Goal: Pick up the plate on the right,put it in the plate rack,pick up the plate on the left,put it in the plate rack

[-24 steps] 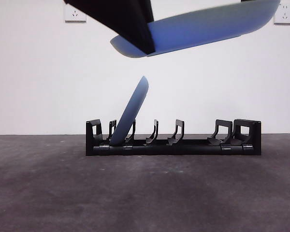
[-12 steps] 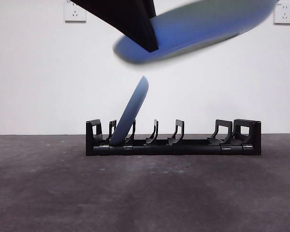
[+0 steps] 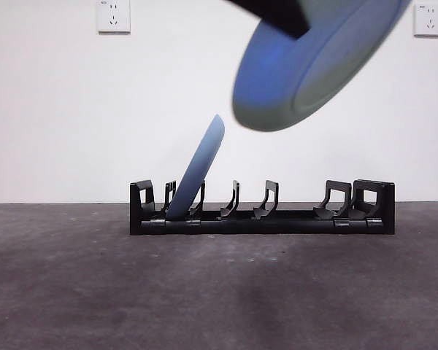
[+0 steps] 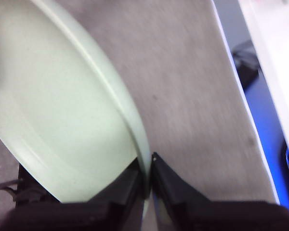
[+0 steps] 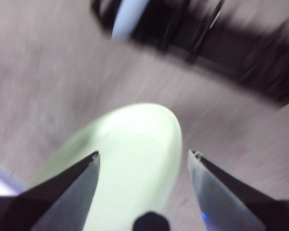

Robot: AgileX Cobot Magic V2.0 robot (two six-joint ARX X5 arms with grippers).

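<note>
The black plate rack (image 3: 277, 219) stands across the middle of the table. One bluish plate (image 3: 201, 164) leans in its left slots, and it shows blurred in the right wrist view as the racked plate (image 5: 127, 19) in the rack (image 5: 221, 43). A second plate (image 3: 314, 65) hangs tilted high above the rack's right half. My left gripper (image 4: 148, 161) is shut on the rim of this pale plate (image 4: 58, 120), and the same gripper (image 3: 277, 14) comes down from the top of the front view. My right gripper (image 5: 144, 154) is open above the held plate (image 5: 135, 159), touching nothing.
Two wall sockets (image 3: 113, 16) (image 3: 429, 20) sit on the white wall behind. The dark table (image 3: 219, 292) stretches in front of the rack. In the left wrist view the table edge (image 4: 231, 72) borders a blue and black area (image 4: 265, 125).
The held plate has swung from nearly flat to steeply tilted and shifted right above the rack. The gripper holding it moved right along the top. The racked plate stayed put.
</note>
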